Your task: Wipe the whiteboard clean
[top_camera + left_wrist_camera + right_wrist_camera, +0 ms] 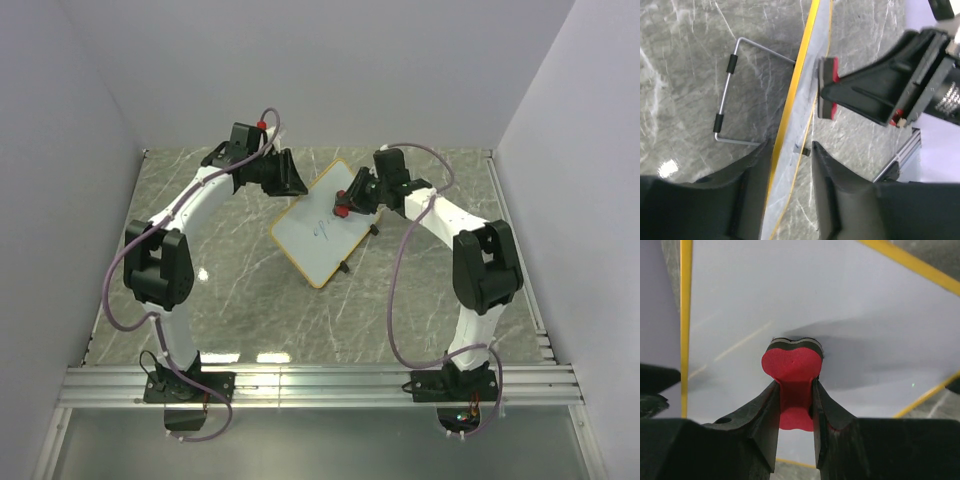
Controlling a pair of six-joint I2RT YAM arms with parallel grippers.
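Note:
The whiteboard (318, 240), white with an orange-tan frame, stands tilted on the marble table, with faint blue writing (322, 228) near its middle. My left gripper (293, 184) is closing on its far left edge; in the left wrist view the board (802, 115) runs edge-on between my fingers (791, 147). My right gripper (352, 200) is shut on the red bow-shaped eraser (342, 210) and presses it against the board's upper face. In the right wrist view the eraser (792, 365) sits between my jaws (795, 385) against the white surface (840, 305). The eraser (827, 87) also shows in the left wrist view.
A wire stand (725, 95) props the board from behind. Small black tabs (345, 268) stick out at the board's right edge. An aluminium rail (320, 385) runs along the table's near edge. White walls close in the left, right and far sides.

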